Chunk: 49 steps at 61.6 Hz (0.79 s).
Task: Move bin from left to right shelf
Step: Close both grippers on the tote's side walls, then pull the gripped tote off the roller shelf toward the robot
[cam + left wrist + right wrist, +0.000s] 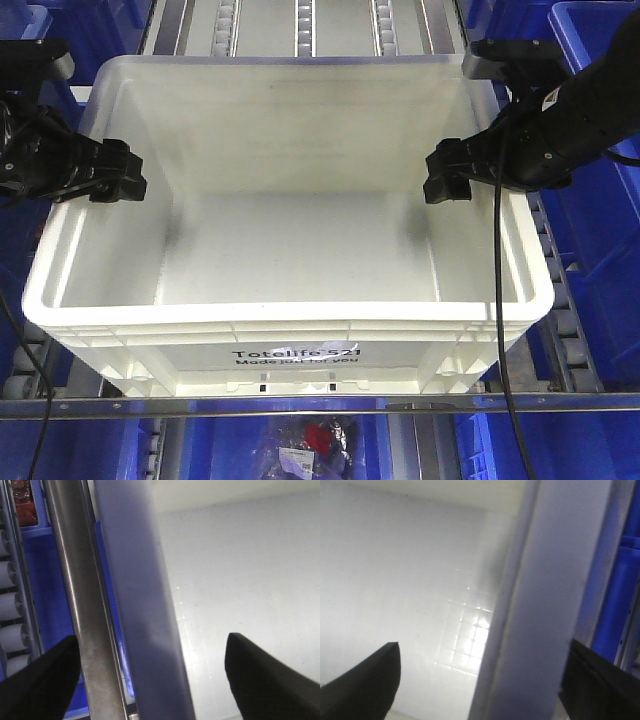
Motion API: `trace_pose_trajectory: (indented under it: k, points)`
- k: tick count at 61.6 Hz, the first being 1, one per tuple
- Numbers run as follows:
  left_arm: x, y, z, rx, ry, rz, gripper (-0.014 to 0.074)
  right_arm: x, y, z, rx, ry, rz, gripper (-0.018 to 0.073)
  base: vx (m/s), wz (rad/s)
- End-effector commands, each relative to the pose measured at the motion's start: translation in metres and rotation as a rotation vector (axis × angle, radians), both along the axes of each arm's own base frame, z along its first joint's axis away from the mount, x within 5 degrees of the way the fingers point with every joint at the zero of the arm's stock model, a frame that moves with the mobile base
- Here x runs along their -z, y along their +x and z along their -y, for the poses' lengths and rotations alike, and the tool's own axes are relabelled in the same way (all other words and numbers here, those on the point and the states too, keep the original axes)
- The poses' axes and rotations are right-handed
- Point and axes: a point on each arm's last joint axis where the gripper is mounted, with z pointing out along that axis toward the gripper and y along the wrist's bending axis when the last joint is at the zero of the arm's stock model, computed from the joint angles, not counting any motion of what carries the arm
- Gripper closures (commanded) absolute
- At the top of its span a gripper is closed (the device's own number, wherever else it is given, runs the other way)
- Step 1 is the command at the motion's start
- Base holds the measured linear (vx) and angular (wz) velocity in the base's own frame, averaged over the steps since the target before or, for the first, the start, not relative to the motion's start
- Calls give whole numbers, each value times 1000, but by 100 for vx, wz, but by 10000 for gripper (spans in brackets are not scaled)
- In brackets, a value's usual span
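1. The shelf (300, 405) is a roller rack with a metal front rail. Blue bins (590, 60) stand on both sides of it.
2. The bin (290, 318) sits on the rollers in the middle of the front view. It is upright and empty, with its printed side toward the rail.
3. The left arm (40, 160) comes in from the left edge and the right arm (580, 110) from the upper right. Both point inward over the bin's side walls, about halfway along their length.
4. A black cable (497, 300) hangs from the right arm across the bin's right front corner.
5. The left claw (125, 185) is spread astride the left wall. In its wrist view the rim (145, 605) runs between the fingers, with one finger (40, 680) outside over a steel rail (85, 605) and the other inside over the floor. Neither touches the rim.
6. The right claw (440, 180) is spread likewise. In its wrist view one finger (360, 685) hangs over the bin's floor and the other stands outside the rim (540, 605), with a gap on the inner side only.
7. The black print (295, 356) reads "Totelife 521".
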Motion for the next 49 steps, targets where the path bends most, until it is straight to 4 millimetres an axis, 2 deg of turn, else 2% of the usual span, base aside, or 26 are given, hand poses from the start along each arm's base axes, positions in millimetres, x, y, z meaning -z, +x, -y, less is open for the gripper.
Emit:
trace_pose_trajectory:
  k: [1, 6, 9, 15, 21, 24, 28, 40, 49]
  points:
    - [-13, 2, 2, -8, -26, 71, 48, -22, -1, 0, -1, 29, 91, -28, 0, 0]
    - [-12, 2, 2, -8, -26, 70, 88, -22, -1, -1, -1, 31, 91, 8, 0, 0]
    - [-12, 2, 2, -8, -26, 70, 143, -22, -1, -1, -1, 31, 91, 52, 0, 0]
    - [-12, 2, 2, -8, -26, 70, 304, -22, -1, -1, -1, 31, 90, 169, 0, 0]
    - [-12, 2, 2, -8, -26, 70, 537, -22, -1, -1, -1, 31, 90, 371, 0, 0]
    - [-12, 2, 2, -6, -25, 70, 608, -22, -1, -1, -1, 32, 90, 455, 0, 0]
    - [-13, 2, 3, -7, -29, 72, 606, -22, -1, -1, 0, 32, 91, 571, 0, 0]
    - [-17, 0, 4, -7, -59, 91, 605, -24, -1, -1, 2, 39, 105, 568, 0, 0]
    - [-32, -7, 2, -12, -76, 165, 605, -35, -7, 1, 5, 48, 149, 566, 0, 0]
